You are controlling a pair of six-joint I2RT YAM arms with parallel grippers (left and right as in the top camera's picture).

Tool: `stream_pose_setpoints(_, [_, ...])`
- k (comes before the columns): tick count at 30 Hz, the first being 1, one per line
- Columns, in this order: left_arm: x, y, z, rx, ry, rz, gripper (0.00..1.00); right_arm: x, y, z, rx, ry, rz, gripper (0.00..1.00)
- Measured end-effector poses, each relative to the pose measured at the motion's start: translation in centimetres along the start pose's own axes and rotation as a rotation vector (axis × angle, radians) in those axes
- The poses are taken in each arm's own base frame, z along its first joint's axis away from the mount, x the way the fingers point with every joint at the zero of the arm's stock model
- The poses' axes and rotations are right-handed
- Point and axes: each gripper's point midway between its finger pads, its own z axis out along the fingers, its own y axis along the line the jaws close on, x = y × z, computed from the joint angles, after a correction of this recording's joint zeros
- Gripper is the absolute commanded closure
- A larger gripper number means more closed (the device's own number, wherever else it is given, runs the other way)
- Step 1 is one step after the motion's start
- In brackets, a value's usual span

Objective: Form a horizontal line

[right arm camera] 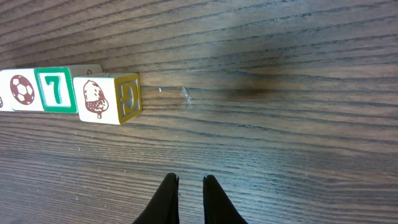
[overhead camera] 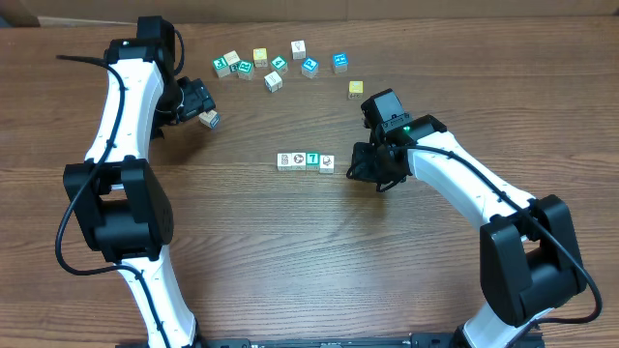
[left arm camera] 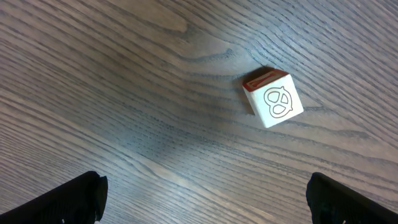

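The horizontal line (overhead camera: pixel 306 160) is a short row of four small cubes touching side by side at mid-table. In the right wrist view the row (right arm camera: pixel 74 93) shows a football print, a green-framed 7 and an ice-cream cube (right arm camera: pixel 99 98) at its right end. My right gripper (right arm camera: pixel 189 179) is shut with nothing between its fingers. It hovers just right of the row (overhead camera: pixel 360 166), not touching it. My left gripper (left arm camera: pixel 205 186) stands wide open at the back left (overhead camera: pixel 200 104). A lone white cube with a pretzel print (left arm camera: pixel 273 99) lies ahead of it, apart from the fingers.
Several loose cubes (overhead camera: pixel 276 66), white, teal and yellow, lie scattered along the far edge. One yellow cube (overhead camera: pixel 356 88) sits alone behind my right arm. The lone pretzel cube (overhead camera: pixel 209 120) rests by the left gripper.
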Motion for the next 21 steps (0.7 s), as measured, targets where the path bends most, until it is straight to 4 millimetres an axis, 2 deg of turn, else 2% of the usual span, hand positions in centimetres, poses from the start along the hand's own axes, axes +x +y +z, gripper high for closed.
stream_pose_setpoints(21, [0.0, 0.0, 0.0, 0.0, 0.0, 0.0, 0.0, -0.05, 0.03, -0.01, -0.001, -0.002, -0.001, 0.88])
